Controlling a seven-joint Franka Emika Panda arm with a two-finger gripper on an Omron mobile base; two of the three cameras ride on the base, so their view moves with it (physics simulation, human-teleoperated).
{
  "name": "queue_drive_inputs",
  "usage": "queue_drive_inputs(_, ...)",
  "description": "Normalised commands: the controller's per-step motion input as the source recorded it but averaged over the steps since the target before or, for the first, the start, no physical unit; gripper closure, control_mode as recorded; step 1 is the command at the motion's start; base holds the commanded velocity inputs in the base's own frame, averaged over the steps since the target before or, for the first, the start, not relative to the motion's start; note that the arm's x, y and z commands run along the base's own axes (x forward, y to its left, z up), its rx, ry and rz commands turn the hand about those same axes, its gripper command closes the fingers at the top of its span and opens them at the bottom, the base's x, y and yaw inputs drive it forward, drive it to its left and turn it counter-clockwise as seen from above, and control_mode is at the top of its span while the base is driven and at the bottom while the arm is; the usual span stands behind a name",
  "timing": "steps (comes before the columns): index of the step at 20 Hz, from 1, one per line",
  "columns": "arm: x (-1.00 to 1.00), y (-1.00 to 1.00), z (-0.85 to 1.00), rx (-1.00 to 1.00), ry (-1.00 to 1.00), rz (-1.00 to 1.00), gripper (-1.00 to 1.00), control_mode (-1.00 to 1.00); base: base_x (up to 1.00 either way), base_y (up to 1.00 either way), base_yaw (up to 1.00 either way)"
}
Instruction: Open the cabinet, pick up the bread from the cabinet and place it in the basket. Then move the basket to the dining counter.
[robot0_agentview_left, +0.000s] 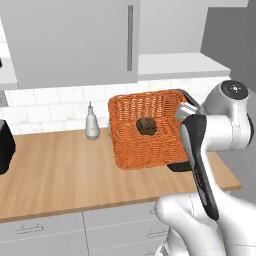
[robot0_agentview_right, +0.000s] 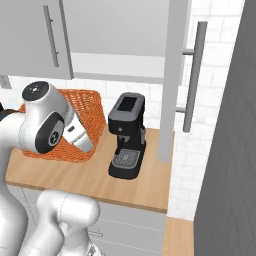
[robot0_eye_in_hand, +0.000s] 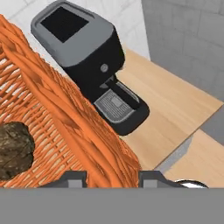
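Hand view: the gripper (robot0_eye_in_hand: 111, 177) straddles the basket's wall, one finger tip (robot0_eye_in_hand: 74, 178) on the inner side, the other on the outer side, closed on the woven rim.
Basket: the orange basket (robot0_agentview_left: 145, 150) is upright, its open top facing up, right edge at the gripper.
Bread: the dark brown bread (robot0_agentview_left: 146, 125) lies inside the basket on its woven floor; the hand view shows it at the left edge (robot0_eye_in_hand: 13, 151).
Coffee machine: the black coffee machine (robot0_agentview_right: 127, 135) stands on the wooden worktop (robot0_agentview_right: 145, 187) just beside the basket, on its right.
Cabinet: the grey cabinet (robot0_agentview_left: 75, 40) hangs above the worktop; its right door (robot0_agentview_right: 172, 75) stands swung open, seen edge-on in the right base view.
Bottle: a small white bottle (robot0_agentview_left: 91, 121) stands by the tiled wall, left of the basket.
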Motion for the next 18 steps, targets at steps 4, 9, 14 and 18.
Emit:
queue_drive_inputs(4,-0.63,-0.09,0.17,0.33,0.05,-0.12,1.00,-1.00,0.00,0.00,0.00)
queue_drive_inputs(9,-0.34,0.09,0.01,0.11,0.00,-0.08,1.00,1.00,-0.12,0.07,-0.01)
queue_drive_inputs(14,0.00,0.00,0.00,0.00,0.00,0.00,1.00,1.00,-0.90,0.15,0.01)
queue_drive_inputs(18,0.00,0.00,0.00,0.00,0.00,0.00,1.00,1.00,-0.94,0.93,0.17)
